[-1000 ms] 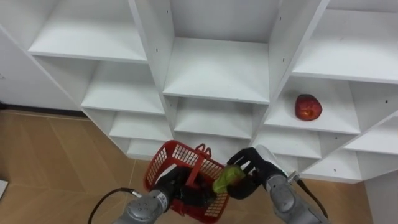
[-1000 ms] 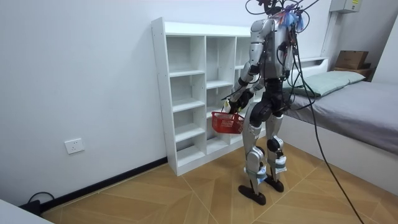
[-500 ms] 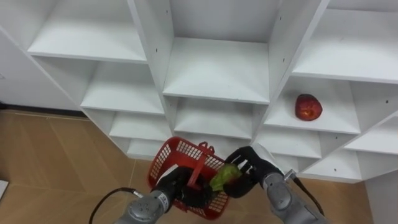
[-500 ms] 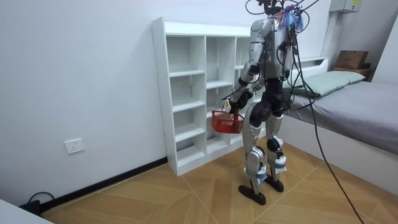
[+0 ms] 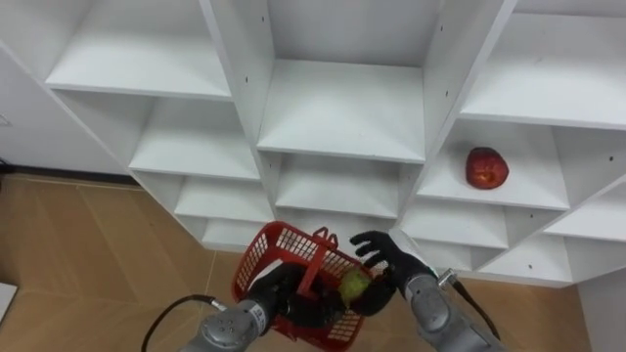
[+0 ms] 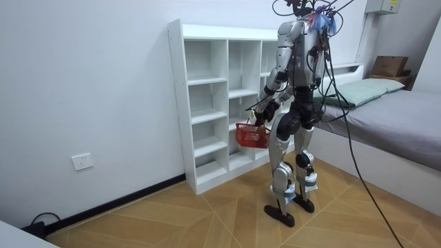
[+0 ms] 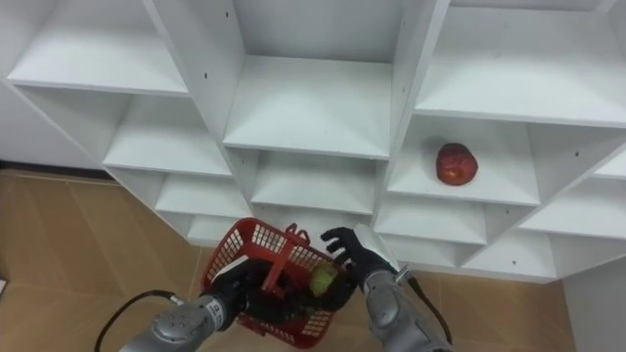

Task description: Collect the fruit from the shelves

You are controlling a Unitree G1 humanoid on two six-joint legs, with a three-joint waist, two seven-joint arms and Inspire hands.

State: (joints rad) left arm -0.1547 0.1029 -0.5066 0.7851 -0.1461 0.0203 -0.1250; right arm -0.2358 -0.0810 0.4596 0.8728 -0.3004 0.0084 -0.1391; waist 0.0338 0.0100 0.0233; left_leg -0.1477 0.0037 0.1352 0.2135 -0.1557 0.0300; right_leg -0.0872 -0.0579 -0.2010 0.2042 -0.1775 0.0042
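Red plastic mesh formed the basket, which hung in front of the robot from its left hand, the dark fingers curled round the upright handle. 1 yellow-green fruit lay within the basket's right rim, touching the palm side of the right hand. That hand's fingers were spread and nearly straight over the fruit, not closed round it. Both hands hid the basket's bottom, so what else lay in it could not be told.

Up and to the right of the basket, well apart from it, 1 red apple sat on a shelf board of the white closet, with bare board on either side of it. 1 upright divider of the closet stood between the basket's side and the apple's compartment, and the compartment's front was open toward the basket. The basket's far rim hung near the front edges of the closet's lower shelves, without touching them as far as could be seen. Left of the basket lay open wooden floor.

From the room view, the robot stood upright on that floor facing the closet, the basket at thigh height between them. A bed stood beyond the robot, on the room view's right of the basket. A wall socket sat low on the wall, well to the room view's left of the basket.
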